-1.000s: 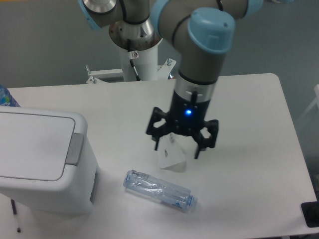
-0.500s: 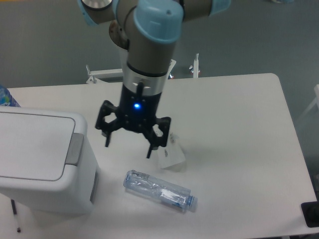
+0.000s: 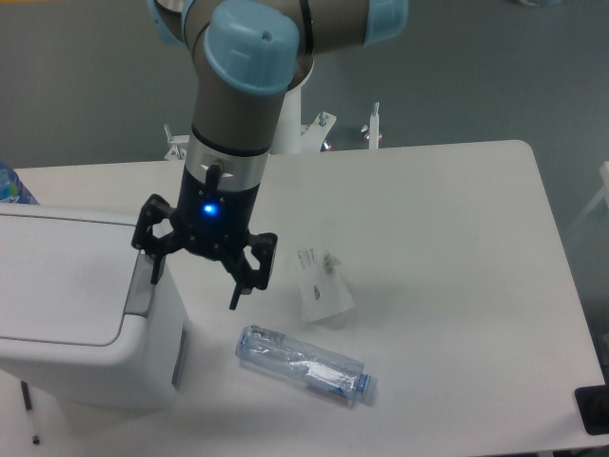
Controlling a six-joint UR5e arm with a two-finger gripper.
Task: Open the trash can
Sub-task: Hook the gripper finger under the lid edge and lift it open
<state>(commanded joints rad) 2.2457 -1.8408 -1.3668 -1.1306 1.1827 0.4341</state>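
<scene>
1. Camera view, counted: one trash can (image 3: pixel 81 309), one clear plastic bottle (image 3: pixel 304 364), one small white folded card (image 3: pixel 322 288), and one gripper (image 3: pixel 196 282) on one arm.
2. The trash can sits at the left edge of the white table (image 3: pixel 457 248), running out of the picture on the left. Its flat lid (image 3: pixel 57 276) is down, and the grey push tab (image 3: pixel 143 284) lies along the lid's right rim.
3. The gripper hangs at the can's right side with its two fingers spread apart and nothing between them. One fingertip (image 3: pixel 155 271) is over the grey tab; whether it touches the tab cannot be told. The other fingertip is to the right of the can, over bare table.
4. The bottle lies on its side to the right of the can and nearer the camera, well apart from the can's wall.
5. The card stands to the right of the can, just beyond the bottle, close to the gripper's outer finger but apart from it.
6. To the right of the card and bottle the tabletop runs bare to its rounded far-right corner and right edge.
7. A dark object (image 3: pixel 592 409) shows at the picture's lower right corner, far from the can.
</scene>
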